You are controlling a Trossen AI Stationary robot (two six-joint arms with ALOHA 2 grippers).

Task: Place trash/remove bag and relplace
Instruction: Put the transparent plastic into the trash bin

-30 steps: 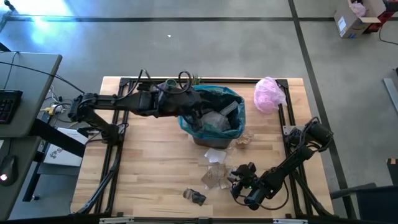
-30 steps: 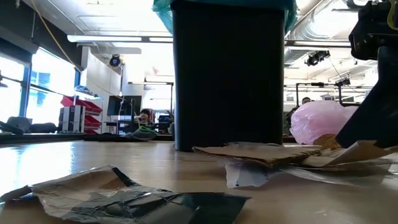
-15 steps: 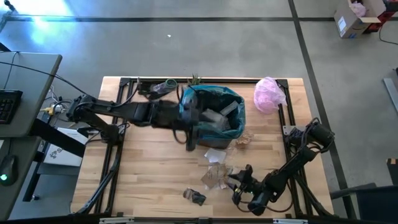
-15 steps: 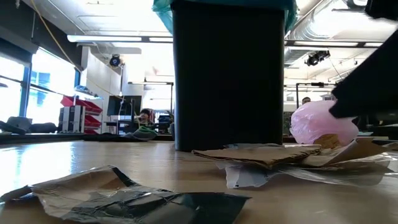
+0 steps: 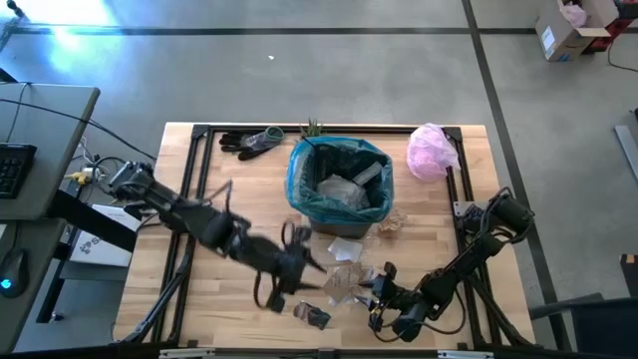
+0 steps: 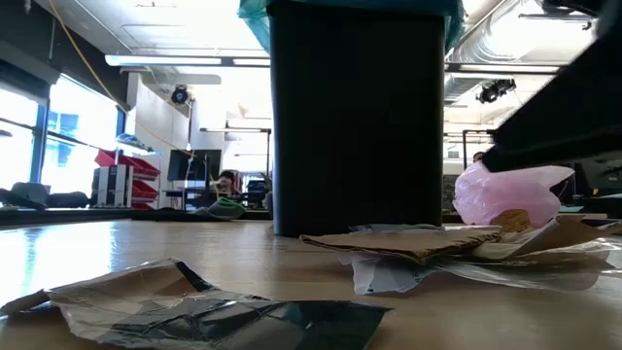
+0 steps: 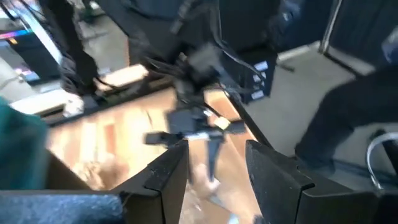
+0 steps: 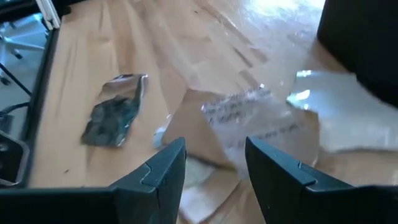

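The black bin (image 5: 339, 186) stands at the table's middle, lined with the teal bag (image 5: 299, 189), whose rim is folded over the bin's edge. Trash lies in front of it: a white paper scrap (image 5: 346, 247), clear wrappers (image 5: 344, 284) and a silvery wrapper (image 5: 314, 316). A brownish lump (image 5: 389, 221) lies beside the bin. My left gripper (image 5: 307, 267) hangs open and empty left of the scraps. My right gripper (image 5: 371, 291) is open just right of the clear wrappers. In its wrist view the fingers (image 8: 214, 165) stand over a clear wrapper (image 8: 249, 118).
A pale pink bag (image 5: 431, 152) lies at the far right. Dark gloves (image 5: 249, 142) and a small plant (image 5: 314, 128) lie along the far edge. More trash sits inside the bin. Bare wood lies left of the bin and along the near left.
My left gripper has swung away from the bin's rim toward the table's near edge, sinking a little, and now hangs left of the scraps. My right gripper has rolled its wrist while staying by the clear wrappers. The trash and the bag have not moved.
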